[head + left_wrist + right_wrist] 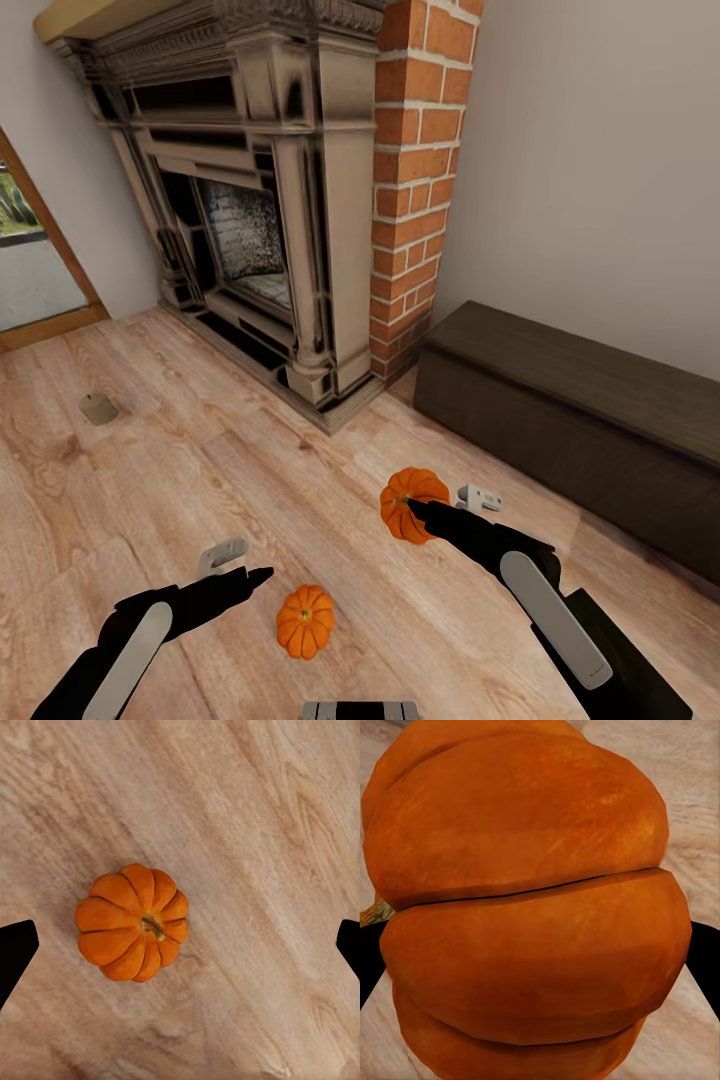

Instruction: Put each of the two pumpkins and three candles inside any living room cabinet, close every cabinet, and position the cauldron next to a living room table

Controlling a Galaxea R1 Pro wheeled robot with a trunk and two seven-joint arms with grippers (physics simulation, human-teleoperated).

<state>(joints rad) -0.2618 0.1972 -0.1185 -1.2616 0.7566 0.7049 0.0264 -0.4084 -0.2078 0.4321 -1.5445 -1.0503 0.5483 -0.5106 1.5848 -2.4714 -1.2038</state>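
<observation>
One orange pumpkin (410, 497) is off the floor, with my right gripper (428, 516) shut on it; its ribbed side (529, 907) looms close in the right wrist view, and black fingertips (706, 952) show at its flanks. The other pumpkin (305, 620) sits stem-up on the wood floor, just right of my left gripper (238, 572). The left wrist view looks straight down on this pumpkin (133, 922), and the left gripper (180, 945) is open wide above it. A tan candle (97, 408) stands on the floor at far left. The dark-brown cabinet (590, 420) runs along the right wall, its front shut.
A large ornate fireplace (250, 200) with a brick column (415, 180) stands ahead, between the candle and the cabinet. A glass door (30, 250) is at the far left. Open wood floor (200, 470) lies between me and the fireplace.
</observation>
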